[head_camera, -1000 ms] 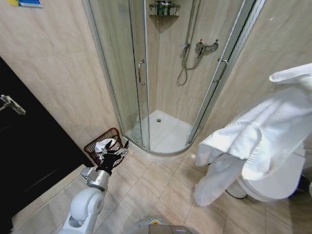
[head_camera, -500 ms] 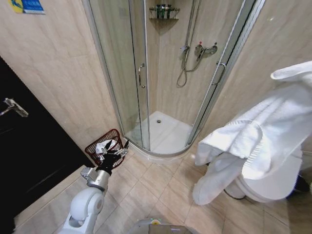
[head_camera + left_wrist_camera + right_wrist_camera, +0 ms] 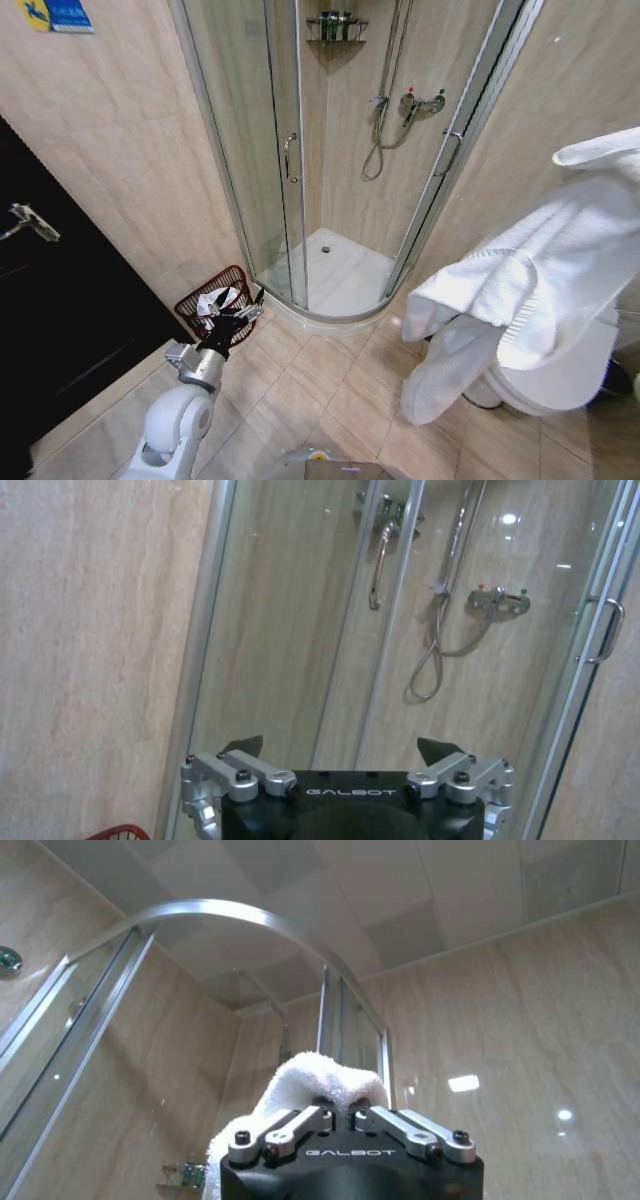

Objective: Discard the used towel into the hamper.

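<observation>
The towel (image 3: 530, 290) is large and white and hangs in the air at the right of the head view, over the toilet. My right gripper (image 3: 340, 1104) is shut on a fold of the towel (image 3: 315, 1074), pointing up toward the ceiling. The hamper (image 3: 212, 298), a small dark red wire basket, stands on the floor against the wall beside the shower, with something white lying inside. My left gripper (image 3: 238, 318) is held in the air, well above the hamper's height. In the left wrist view the left gripper (image 3: 342, 746) is open and empty, and the hamper rim (image 3: 125, 831) shows at a corner.
A glass shower enclosure (image 3: 300, 200) with a raised white tray (image 3: 335, 275) fills the corner behind the hamper. A white toilet (image 3: 560, 385) stands at the right under the towel. A dark door (image 3: 60, 320) is on the left. Tiled floor (image 3: 320, 380) lies between.
The head view has shifted slightly. The towel's hanging end has swayed a little. The left arm holds its place.
</observation>
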`<state>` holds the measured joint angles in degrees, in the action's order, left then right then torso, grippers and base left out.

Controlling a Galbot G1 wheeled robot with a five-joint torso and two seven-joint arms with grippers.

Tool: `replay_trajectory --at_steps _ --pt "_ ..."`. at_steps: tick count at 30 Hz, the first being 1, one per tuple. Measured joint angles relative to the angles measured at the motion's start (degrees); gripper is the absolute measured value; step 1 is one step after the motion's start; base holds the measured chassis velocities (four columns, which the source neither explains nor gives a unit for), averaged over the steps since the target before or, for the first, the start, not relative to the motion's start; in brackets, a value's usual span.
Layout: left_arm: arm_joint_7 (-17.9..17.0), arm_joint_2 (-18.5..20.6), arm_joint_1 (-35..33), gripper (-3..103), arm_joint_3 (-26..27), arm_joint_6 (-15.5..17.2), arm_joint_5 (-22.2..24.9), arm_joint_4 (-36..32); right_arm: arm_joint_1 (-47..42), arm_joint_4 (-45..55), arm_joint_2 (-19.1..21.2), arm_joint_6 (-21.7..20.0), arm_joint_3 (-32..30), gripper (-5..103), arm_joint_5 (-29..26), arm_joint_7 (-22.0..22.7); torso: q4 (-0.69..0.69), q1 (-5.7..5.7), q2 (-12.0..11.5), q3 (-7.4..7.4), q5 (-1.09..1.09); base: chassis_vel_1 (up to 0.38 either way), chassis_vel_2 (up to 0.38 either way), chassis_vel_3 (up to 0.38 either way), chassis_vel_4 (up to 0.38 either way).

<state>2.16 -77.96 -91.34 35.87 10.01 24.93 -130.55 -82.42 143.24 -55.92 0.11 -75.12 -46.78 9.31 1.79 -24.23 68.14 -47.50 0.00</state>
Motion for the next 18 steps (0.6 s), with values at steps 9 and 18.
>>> replay_trajectory --at_steps 9,18 --pt "0.0 0.01 0.0 100 0.0 0.0 0.0 0.0 0.41 0.0 0.78 -0.04 0.41 6 0.15 0.01 0.0 0.12 -0.26 0.14 0.0 0.027 0.025 0.017 0.029" --pt "0.0 0.0 0.0 100 0.0 0.0 0.0 0.0 0.45 0.0 0.95 -0.09 0.08 6 -0.21 -0.44 0.01 0.19 -0.41 0.22 0.0 0.081 0.08 0.075 0.083"
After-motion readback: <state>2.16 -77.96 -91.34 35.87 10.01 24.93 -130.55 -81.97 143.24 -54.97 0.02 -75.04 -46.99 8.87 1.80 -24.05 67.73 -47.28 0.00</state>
